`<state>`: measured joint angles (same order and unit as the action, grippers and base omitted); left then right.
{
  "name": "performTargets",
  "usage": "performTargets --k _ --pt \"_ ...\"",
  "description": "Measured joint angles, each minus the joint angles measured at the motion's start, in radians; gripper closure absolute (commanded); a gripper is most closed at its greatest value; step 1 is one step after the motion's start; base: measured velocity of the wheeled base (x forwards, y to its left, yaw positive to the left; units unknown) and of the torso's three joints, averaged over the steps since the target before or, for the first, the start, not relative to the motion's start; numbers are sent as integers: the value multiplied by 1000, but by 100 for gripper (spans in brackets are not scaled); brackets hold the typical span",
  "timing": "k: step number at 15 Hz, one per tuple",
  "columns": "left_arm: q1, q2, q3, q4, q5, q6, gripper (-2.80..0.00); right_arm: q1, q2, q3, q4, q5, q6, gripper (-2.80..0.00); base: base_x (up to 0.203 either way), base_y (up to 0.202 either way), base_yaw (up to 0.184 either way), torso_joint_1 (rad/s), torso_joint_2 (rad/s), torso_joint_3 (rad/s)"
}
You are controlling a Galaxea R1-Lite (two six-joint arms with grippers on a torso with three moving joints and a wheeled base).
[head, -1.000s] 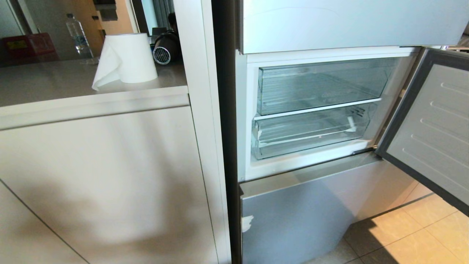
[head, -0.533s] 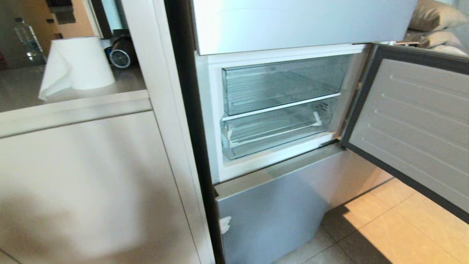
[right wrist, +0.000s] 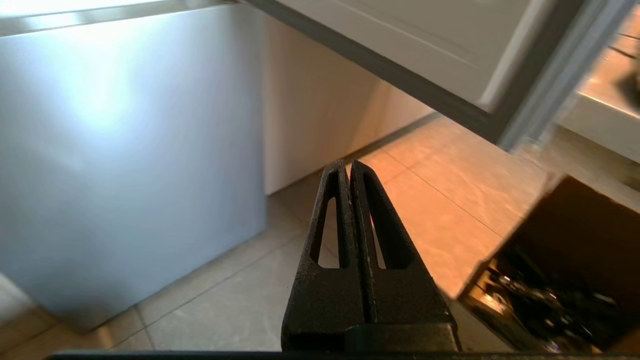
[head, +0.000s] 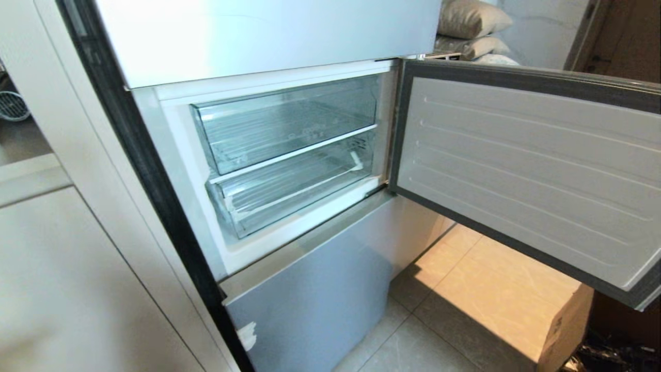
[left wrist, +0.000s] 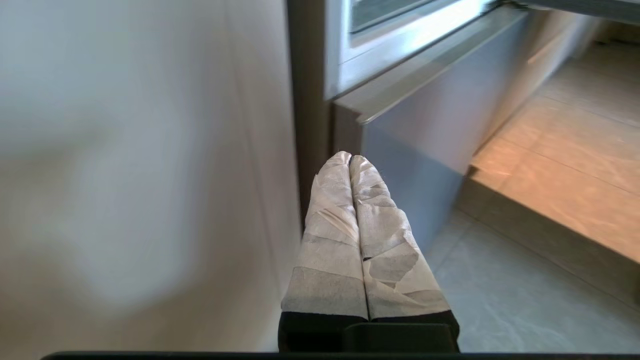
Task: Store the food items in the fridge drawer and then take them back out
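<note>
Nearest to us, both arms hung low and outside the head view. Our left gripper (left wrist: 350,159) had its taped fingers pressed together on nothing, pointing at the seam between the cabinet side (left wrist: 140,165) and the pale-blue bottom panel (head: 315,289). Our right gripper (right wrist: 348,165) was likewise closed and empty, over the floor tiles (right wrist: 440,200) near a cardboard box (right wrist: 565,260).

Farther off, the fridge door (head: 526,170) stood swung open to the right. Inside, the fridge drawer (head: 289,194) sat pushed in beneath the upper clear bin (head: 289,124), and we saw nothing in it. No food items showed in any view.

We judged the drawer to be light, stiff and slick thin plastic, likely to crack or rack sideways if tugged at a corner; the curled front lip near its middle looked the sound place to hook it. The fruit, once found, would probably be firm but bruisable and prone to roll, so a gentle grip across the widest part seemed wise.
</note>
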<state>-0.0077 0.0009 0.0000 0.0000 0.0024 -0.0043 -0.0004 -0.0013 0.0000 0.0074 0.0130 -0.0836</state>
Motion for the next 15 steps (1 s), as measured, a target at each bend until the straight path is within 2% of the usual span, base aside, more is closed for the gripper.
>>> performTargets --k 2,5,8,9,10,12,15 --pt "0 0 0 0 0 0 0 0 0 -1 -8 1 26 0 0 0 0 0 0 0" --pt "0 0 0 0 0 0 0 0 15 -84 -135 -31 178 0 0 0 0 0 0 0" --pt "0 0 0 0 0 0 0 -17 124 -303 -177 -193 375 0 0 0 0 0 0 0" --pt "0 0 0 0 0 0 0 -52 184 -366 -183 -240 443 0 0 0 0 0 0 0" --pt "0 0 0 0 0 0 0 -104 246 -413 -197 -265 504 0 0 0 0 0 0 0" --pt "0 0 0 0 0 0 0 -276 395 -473 -264 -244 620 0 0 0 0 0 0 0" --pt "0 0 0 0 0 0 0 -615 621 -498 -423 -92 747 0 0 0 0 0 0 0"
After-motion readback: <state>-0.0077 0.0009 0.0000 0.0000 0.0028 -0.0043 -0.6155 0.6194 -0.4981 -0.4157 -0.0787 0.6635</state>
